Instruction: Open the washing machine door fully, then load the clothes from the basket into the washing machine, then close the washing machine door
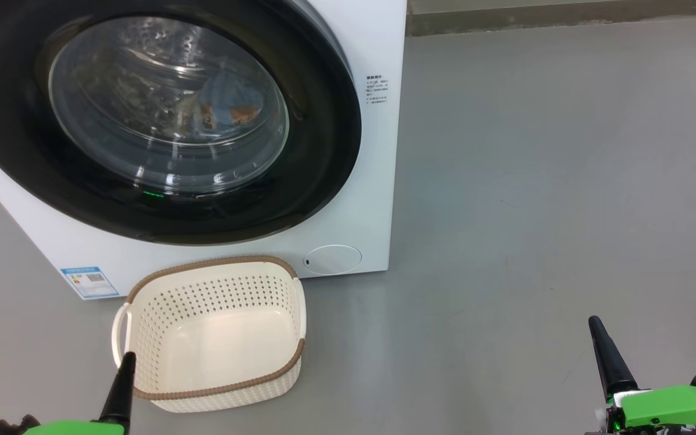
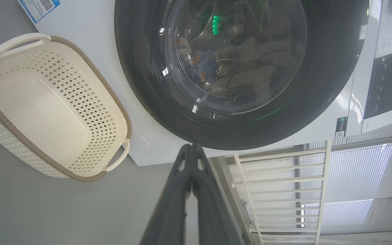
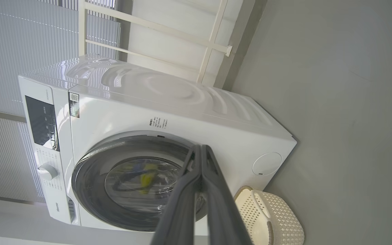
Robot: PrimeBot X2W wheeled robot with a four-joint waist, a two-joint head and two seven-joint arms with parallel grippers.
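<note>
Head view shows the washing machine door (image 1: 16, 151) closed over the clothes (image 1: 227, 104), the basket (image 1: 212, 263) before it, left gripper (image 1: 128, 357) and right gripper (image 1: 594, 321) pinched together.

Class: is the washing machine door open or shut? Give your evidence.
Shut. The washing machine door sits flush in the front of the washing machine, and the clothes show through its glass.

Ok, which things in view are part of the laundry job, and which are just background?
Job:
- washing machine
- washing machine door, closed
- clothes, inside, seen through the door
- basket, empty

Background:
- white railing
- window blinds
- blue label sticker
- round white flap
</note>
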